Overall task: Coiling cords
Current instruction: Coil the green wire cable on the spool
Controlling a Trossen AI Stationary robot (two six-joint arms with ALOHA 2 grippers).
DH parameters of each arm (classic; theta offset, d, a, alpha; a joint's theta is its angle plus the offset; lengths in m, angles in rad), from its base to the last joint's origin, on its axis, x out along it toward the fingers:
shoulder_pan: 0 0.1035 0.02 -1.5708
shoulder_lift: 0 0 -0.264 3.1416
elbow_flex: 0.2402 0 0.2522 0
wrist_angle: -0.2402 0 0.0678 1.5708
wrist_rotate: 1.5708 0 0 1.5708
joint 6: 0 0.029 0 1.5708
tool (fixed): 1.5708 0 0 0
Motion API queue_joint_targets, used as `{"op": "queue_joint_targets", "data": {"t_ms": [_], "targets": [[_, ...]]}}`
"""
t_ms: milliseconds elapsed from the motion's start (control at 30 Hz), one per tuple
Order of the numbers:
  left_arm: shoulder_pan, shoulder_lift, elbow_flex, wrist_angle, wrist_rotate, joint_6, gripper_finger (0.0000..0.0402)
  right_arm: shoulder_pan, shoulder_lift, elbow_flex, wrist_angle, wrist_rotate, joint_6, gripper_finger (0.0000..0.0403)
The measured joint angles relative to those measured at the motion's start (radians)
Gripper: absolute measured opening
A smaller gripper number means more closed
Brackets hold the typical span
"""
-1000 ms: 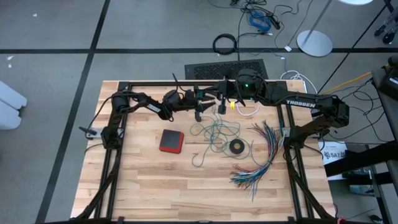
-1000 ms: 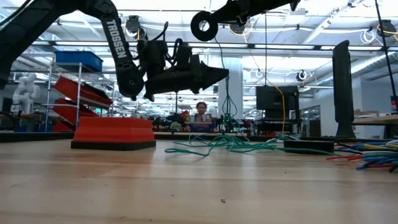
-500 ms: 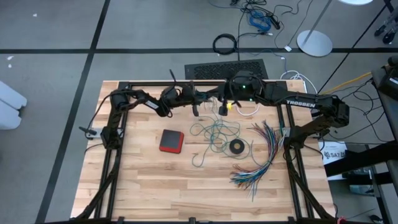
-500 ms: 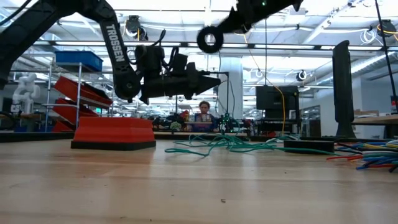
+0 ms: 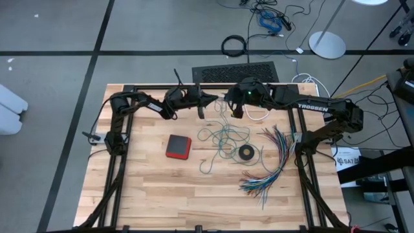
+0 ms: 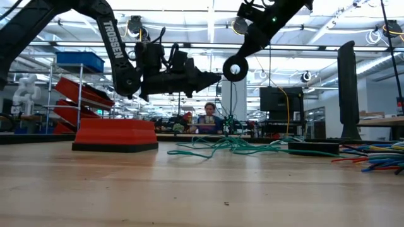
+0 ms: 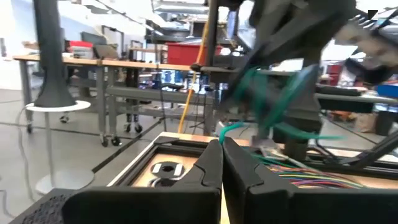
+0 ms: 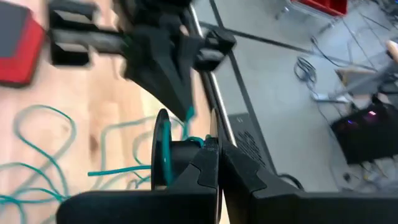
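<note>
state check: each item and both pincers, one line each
Left pincer: shut, raised by the far edge.
Right pincer: shut on the spool.
Spool: held up, green cord wound on it.
Green cord: mostly loose on the table.
Red box: flat, untouched.

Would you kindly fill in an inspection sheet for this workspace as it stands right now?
Surface: wooden table, black frame round it.
Job's things: teal-green cord lying tangled mid-table, one strand rising to a small spool in the right hand; white cord near the far edge.
Clutter: red block, black ring, fanned multicoloured wires.
Hands: left hand shut, raised at the far edge; right hand shut on the spool.
Cables: loose cables on the floor beyond.
Surroundings: workshop; a person far behind.
</note>
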Motion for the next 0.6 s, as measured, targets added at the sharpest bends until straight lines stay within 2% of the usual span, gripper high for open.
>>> {"op": "queue_joint_targets", "data": {"t_ms": [300,600], "targets": [[-0.029,-0.049,0.0,-0.073,0.026,0.001,0.0,-0.001,0.0,0.0,-0.004,0.105,-0.024,0.0],[-0.053,-0.051,0.02,-0.079,0.041,-0.05,0.0,0.0,0.047,0.0,0.002,0.134,-0.059,0.0]]}}
